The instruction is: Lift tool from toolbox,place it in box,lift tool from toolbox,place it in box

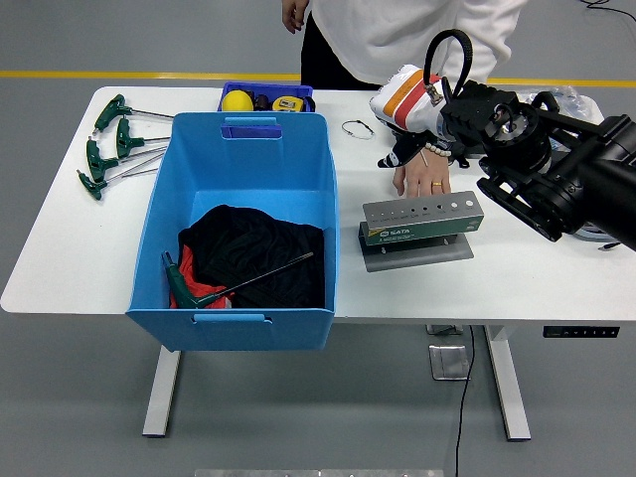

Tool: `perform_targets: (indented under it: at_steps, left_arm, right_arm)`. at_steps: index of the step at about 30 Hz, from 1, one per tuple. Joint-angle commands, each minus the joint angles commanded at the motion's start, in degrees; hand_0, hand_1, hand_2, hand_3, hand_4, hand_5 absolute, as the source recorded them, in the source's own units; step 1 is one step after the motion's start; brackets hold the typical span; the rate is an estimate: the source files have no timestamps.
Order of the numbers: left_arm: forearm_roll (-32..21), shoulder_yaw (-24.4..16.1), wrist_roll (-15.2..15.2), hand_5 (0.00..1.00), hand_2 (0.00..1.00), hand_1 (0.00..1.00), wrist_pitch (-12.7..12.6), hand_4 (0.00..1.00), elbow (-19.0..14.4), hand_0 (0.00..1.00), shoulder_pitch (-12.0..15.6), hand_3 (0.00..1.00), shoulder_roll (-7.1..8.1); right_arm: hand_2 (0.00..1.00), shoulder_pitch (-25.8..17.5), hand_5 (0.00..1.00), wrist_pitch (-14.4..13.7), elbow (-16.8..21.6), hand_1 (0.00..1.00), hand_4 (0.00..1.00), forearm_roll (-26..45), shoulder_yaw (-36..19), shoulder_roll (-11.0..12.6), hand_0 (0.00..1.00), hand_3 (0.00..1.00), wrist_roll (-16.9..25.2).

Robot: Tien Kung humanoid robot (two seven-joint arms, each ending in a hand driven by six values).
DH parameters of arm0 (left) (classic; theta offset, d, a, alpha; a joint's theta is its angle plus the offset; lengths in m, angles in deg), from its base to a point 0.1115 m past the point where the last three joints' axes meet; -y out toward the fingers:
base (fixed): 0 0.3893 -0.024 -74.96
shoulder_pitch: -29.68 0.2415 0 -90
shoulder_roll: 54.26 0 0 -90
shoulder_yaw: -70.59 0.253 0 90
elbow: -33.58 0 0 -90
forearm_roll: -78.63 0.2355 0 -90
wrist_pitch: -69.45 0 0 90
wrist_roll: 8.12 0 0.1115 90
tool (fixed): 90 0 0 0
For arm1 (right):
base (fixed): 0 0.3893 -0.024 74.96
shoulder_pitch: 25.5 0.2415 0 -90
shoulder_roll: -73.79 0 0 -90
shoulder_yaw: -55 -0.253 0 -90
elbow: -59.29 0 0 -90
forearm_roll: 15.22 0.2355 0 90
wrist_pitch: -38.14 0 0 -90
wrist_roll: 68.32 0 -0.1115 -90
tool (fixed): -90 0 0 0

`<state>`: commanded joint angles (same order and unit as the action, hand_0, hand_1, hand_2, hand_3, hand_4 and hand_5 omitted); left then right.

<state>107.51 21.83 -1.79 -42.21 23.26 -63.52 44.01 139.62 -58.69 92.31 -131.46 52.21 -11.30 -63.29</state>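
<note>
1. Tools of the T-handle kind: thin steel shafts with green plastic grips. Judged light, stiff and not fragile; the bare shaft looks slippery and too thin for big fingers, so the grip end is the better place to take hold.
2. One such tool (pixel 234 285) already lies in the blue box (pixel 159 214), slanted across a black cloth (pixel 253 243) at the bottom, grip toward the near left corner.
3. Grey tool stand (pixel 422 216) sits on the table (pixel 60 248) just right of the box. Its top row of holes looks empty from this view; I cannot make out a shaft standing in any of them.
4. Right hand (pixel 415 149) hangs above and behind the stand, apart from it, wearing a white glove with an orange and red band. Fingers curl downward. A thin tool looks pinched in them; a thin pale shaft shows below the hand.
5. A person's hand (pixel 424 178) rests flat on the table directly behind the stand, just under the robot's hand.
6. Spare tools (pixel 111 149) lie well apart at the far left of the table, beyond the box.
7. Left arm is not in view.
</note>
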Motion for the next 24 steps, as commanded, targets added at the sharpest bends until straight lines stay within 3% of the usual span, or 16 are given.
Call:
perform_targets:
  at_steps: [8,14,24]
  left_arm:
    - [-0.1,0.12,0.0,0.774,0.429,0.438,0.13,0.81,0.0,0.43,0.37,0.747,0.35]
    - [-0.08,0.05,0.05,0.778,0.427,0.439,0.1,0.81,0.0,0.428,0.54,0.747,0.4]
    - [-0.47,0.28,-0.03,0.773,0.426,0.44,0.01,0.807,0.0,0.429,0.43,0.747,0.48]
  right_arm:
    - [0.024,2.44,0.594,0.7,1.78,0.002,0.87,1.78,0.51,0.45,0.002,0.031,-0.53]
    - [0.024,4.29,0.596,-0.66,3.42,0.002,0.869,3.61,2.04,-0.06,0.002,0.032,-1.5]
    - [0.024,8.87,0.595,0.24,11.99,0.002,0.866,3.6,-3.33,-1.84,0.002,0.031,-3.53]
